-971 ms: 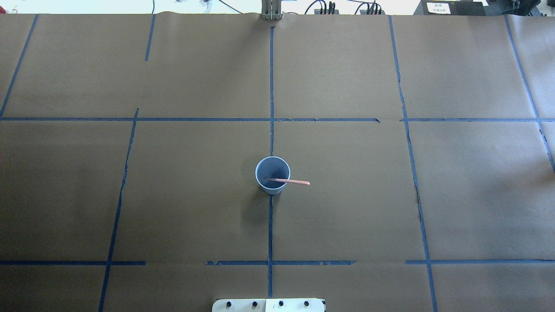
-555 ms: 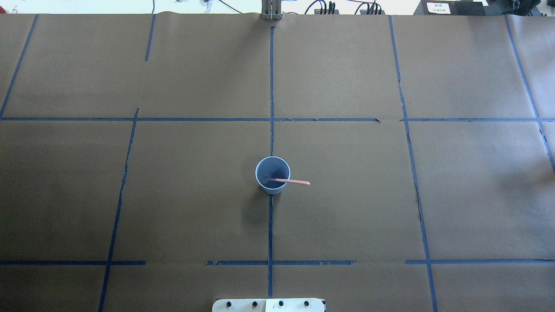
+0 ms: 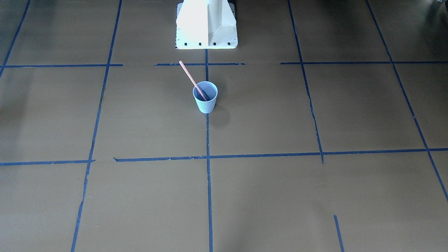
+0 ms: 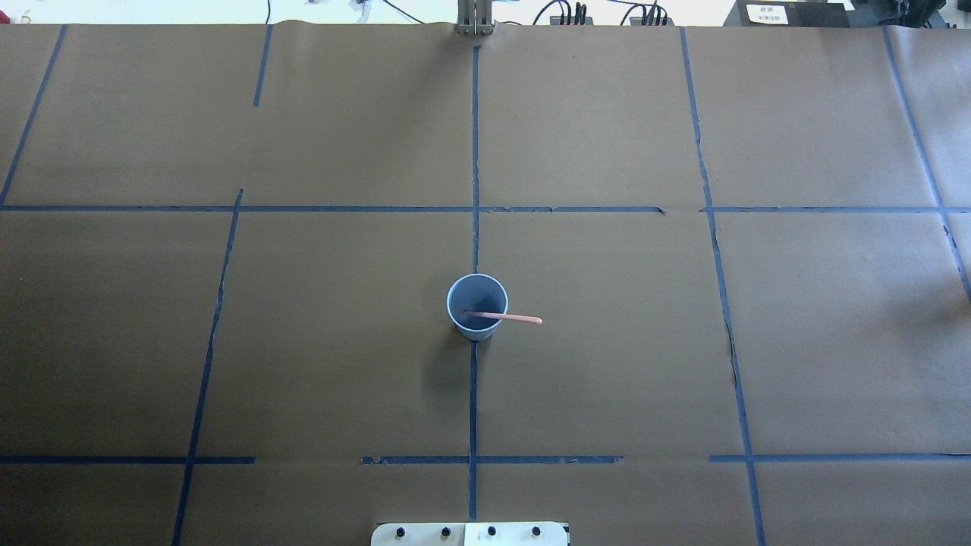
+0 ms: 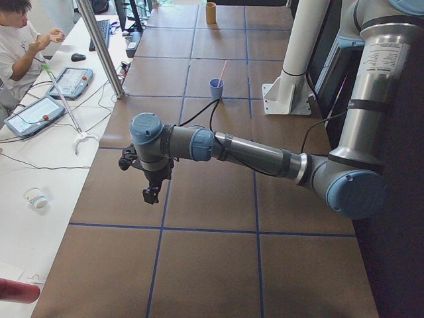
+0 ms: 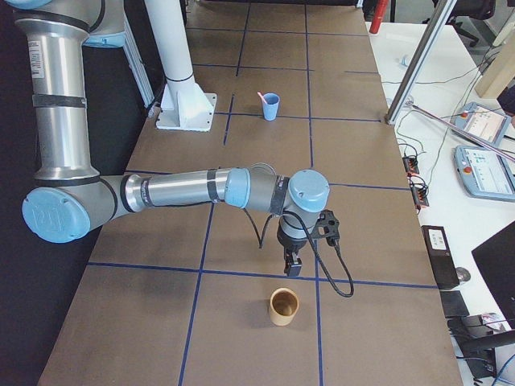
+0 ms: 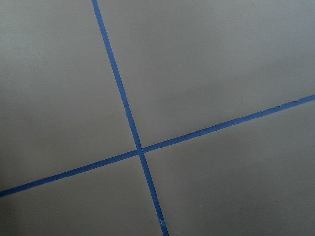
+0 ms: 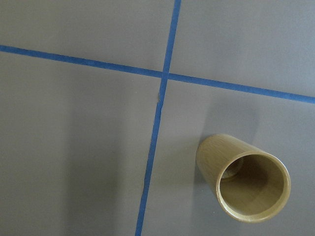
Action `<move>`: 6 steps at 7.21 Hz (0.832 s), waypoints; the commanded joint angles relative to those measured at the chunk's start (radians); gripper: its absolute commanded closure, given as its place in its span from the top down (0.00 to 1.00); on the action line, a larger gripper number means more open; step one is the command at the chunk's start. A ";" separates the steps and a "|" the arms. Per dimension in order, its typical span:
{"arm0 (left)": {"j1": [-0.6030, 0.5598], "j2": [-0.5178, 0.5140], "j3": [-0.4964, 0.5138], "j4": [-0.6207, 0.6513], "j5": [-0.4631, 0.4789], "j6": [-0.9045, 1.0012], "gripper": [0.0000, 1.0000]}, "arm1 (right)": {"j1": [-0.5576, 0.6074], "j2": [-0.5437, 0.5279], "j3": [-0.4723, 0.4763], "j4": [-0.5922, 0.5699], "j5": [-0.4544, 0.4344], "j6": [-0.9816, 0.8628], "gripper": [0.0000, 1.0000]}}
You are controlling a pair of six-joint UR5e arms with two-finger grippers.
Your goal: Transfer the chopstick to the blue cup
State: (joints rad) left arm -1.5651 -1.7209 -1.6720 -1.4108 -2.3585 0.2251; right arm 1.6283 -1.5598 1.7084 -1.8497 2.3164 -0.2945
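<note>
The pale blue ribbed cup [image 4: 474, 292] stands upright at the table's middle, on a blue tape line. The pinkish-orange chopstick [image 4: 516, 318] rests inside it, its lower end in the cup and its upper end leaning out over the rim; in the front-facing view the cup [image 3: 205, 104] holds the chopstick [image 3: 190, 78] tilted up-left. Both arms are far from it. My left gripper [image 5: 151, 195] hangs over the table's left end, my right gripper [image 6: 294, 267] over the right end; I cannot tell whether either is open or shut.
A wooden cup [image 6: 283, 306] stands just below my right gripper, also in the right wrist view as the wooden cup [image 8: 243, 179]. The robot base [image 3: 206, 24] sits at the table's near edge. A person [image 5: 16, 46] sits at a side table with tablets.
</note>
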 commanded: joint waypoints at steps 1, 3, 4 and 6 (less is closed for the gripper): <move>0.007 0.014 -0.029 0.013 0.002 -0.015 1.00 | 0.001 -0.019 -0.019 0.039 0.033 -0.002 1.00; 0.042 0.016 0.000 0.013 -0.001 -0.070 1.00 | 0.001 -0.022 -0.033 0.081 0.044 -0.005 1.00; 0.053 0.012 -0.018 0.041 -0.001 -0.135 1.00 | -0.007 -0.028 -0.033 0.127 0.038 0.004 1.00; 0.054 0.108 -0.054 -0.008 0.008 -0.155 1.00 | -0.071 0.007 -0.018 0.130 0.019 0.050 1.00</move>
State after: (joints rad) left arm -1.5145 -1.6740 -1.7120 -1.3778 -2.3529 0.0813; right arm 1.5989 -1.5773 1.6799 -1.7288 2.3511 -0.2793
